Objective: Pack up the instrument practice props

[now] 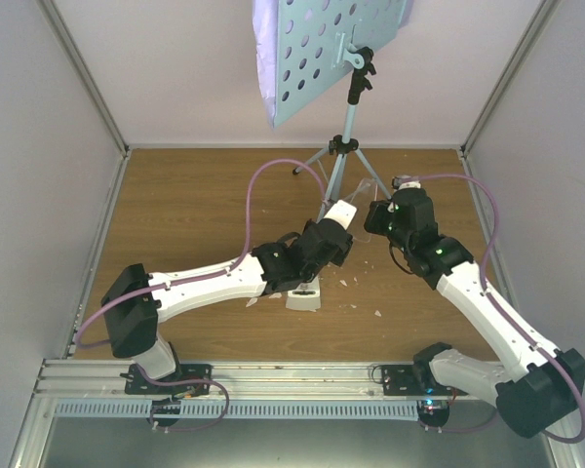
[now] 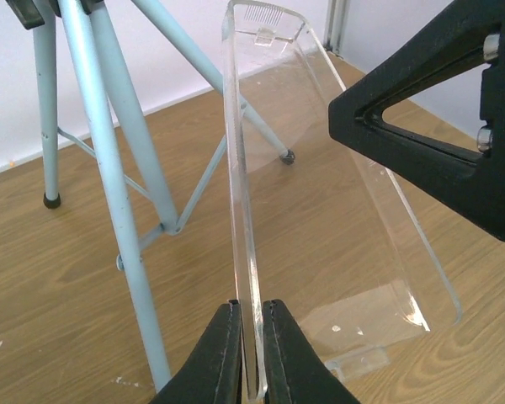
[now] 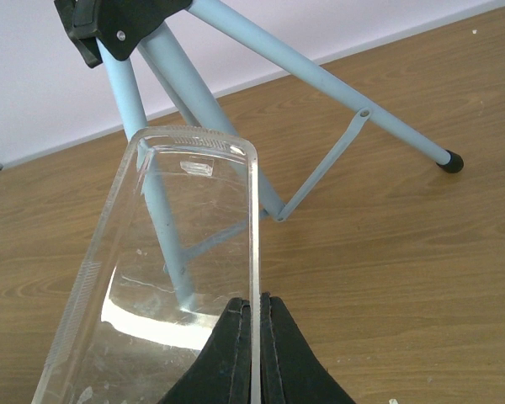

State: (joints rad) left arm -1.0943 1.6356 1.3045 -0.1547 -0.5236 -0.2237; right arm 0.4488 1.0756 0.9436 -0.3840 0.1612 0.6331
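The light-blue music stand point(image 1: 349, 127) rises at the back centre. Its perforated desk point(image 1: 331, 49) carries pale lilac sheet-music pages point(image 1: 265, 58) along its left edge. In front of its tripod legs point(image 2: 109, 168) a clear plastic cover point(image 1: 361, 190) is held upright between both arms. My left gripper point(image 2: 251, 337) is shut on one thin edge of that cover point(image 2: 320, 168). My right gripper point(image 3: 254, 337) is shut on the opposite edge of the cover point(image 3: 185, 236). A small white metronome point(image 1: 305, 294) sits on the table, partly hidden under the left wrist.
Small white crumbs point(image 1: 356, 283) lie scattered on the wooden table near the centre. White walls close the table in on the left, back and right. The tripod feet point(image 3: 449, 160) stand just beyond the cover.
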